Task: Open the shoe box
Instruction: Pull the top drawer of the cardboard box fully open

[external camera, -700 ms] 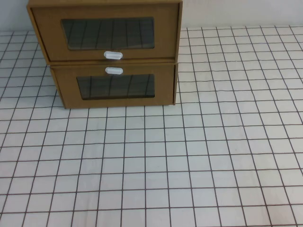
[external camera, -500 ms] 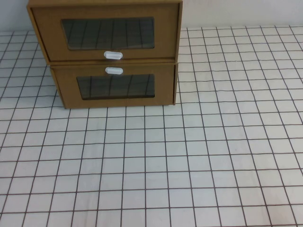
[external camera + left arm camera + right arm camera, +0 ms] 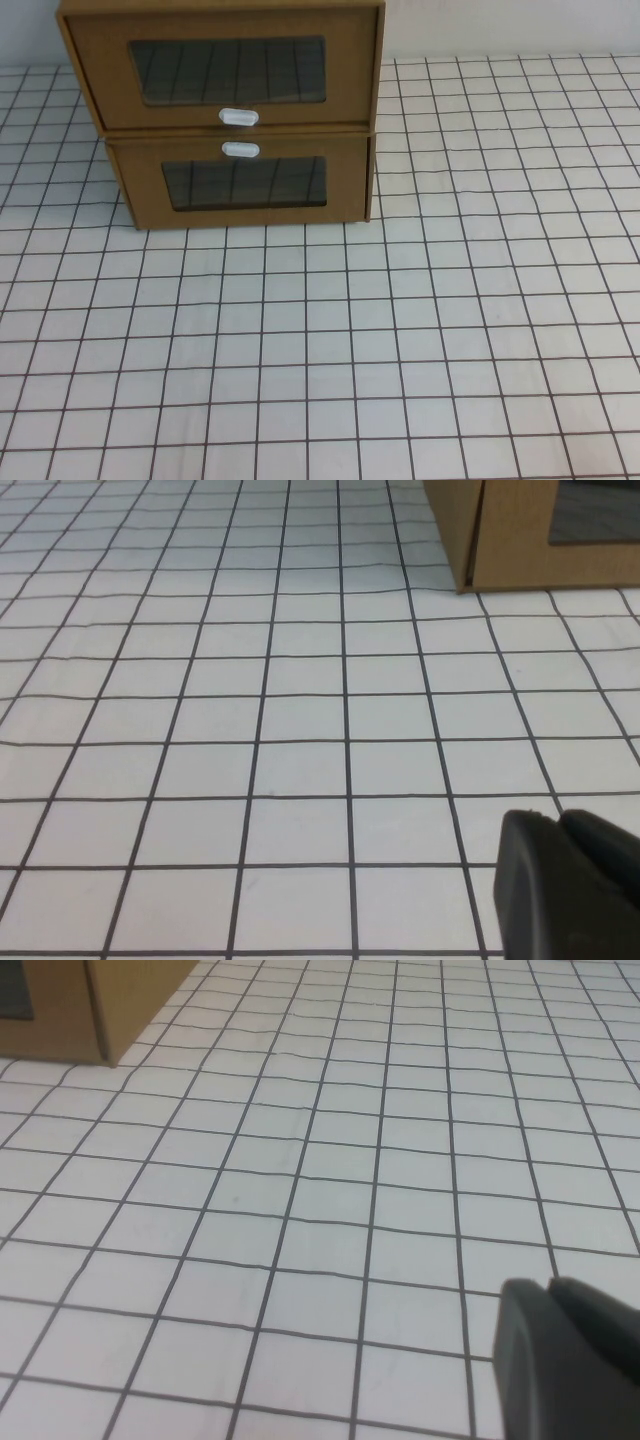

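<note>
Two brown cardboard shoe boxes stand stacked at the back left of the table. The upper box (image 3: 222, 62) and the lower box (image 3: 245, 180) each have a dark window and a small white handle (image 3: 239, 117) (image 3: 241, 150); both fronts are closed. Neither arm shows in the high view. My left gripper (image 3: 557, 820) hovers over bare gridded cloth, fingers pressed together, with a corner of the lower box (image 3: 510, 530) far ahead. My right gripper (image 3: 550, 1288) is likewise shut on nothing, the box corner (image 3: 110, 1005) far off.
A white cloth with a black grid (image 3: 400, 330) covers the whole table. A pale wall rises behind the boxes. Open cloth stretches in front of and to the right of the boxes.
</note>
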`<action>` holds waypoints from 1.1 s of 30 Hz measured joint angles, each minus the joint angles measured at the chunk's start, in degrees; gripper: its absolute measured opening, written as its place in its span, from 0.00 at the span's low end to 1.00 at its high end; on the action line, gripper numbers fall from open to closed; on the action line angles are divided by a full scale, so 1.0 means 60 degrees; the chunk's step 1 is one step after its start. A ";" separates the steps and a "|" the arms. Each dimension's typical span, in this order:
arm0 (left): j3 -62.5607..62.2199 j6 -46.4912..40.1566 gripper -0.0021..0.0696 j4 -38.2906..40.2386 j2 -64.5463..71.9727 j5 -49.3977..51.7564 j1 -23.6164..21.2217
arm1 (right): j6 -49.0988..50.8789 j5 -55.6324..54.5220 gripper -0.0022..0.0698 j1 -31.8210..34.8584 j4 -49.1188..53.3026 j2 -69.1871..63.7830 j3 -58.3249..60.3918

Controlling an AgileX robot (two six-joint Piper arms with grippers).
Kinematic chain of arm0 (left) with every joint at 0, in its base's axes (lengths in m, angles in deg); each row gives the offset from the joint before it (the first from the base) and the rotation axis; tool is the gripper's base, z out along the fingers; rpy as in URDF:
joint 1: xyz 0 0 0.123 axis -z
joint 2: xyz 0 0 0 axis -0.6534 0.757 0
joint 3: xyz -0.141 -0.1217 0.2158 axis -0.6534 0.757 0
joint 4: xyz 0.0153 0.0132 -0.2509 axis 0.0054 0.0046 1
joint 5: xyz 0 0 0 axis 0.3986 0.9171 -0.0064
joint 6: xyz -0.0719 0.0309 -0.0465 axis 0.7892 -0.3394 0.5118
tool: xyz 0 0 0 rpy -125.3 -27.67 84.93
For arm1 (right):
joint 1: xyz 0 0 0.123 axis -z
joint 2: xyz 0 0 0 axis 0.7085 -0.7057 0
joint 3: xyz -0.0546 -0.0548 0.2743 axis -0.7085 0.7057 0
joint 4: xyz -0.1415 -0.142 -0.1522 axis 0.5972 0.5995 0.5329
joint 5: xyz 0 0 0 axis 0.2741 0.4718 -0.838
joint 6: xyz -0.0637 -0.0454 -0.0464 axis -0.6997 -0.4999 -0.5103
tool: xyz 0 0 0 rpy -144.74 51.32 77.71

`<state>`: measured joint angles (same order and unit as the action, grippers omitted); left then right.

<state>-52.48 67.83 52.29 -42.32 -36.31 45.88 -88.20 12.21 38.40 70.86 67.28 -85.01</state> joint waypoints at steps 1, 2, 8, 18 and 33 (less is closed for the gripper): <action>0.0000 0.0000 0.03 0.0000 0.0000 0.0000 0.0000 | 0.0000 0.0000 0.01 0.0000 0.0000 0.0000 0.0000; 0.0000 0.0000 0.03 0.0000 0.0000 0.0000 0.0000 | 0.0000 0.0000 0.01 0.0000 0.0000 0.0000 0.0000; 0.0000 0.0000 0.03 -0.0109 0.0000 -0.0038 0.0000 | 0.0000 0.0000 0.01 0.0000 0.0000 0.0000 0.0000; 0.0000 0.0553 0.03 0.0382 0.0000 -0.1091 0.0000 | 0.0000 0.0000 0.01 0.0000 0.0000 0.0000 0.0000; 0.0000 0.1899 0.03 0.0987 0.0000 -0.4620 0.0000 | 0.0000 0.0000 0.01 0.0000 0.0000 0.0000 0.0000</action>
<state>-52.48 79.23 58.21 -42.32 -64.02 45.88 -88.20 12.21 38.40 70.86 67.28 -85.01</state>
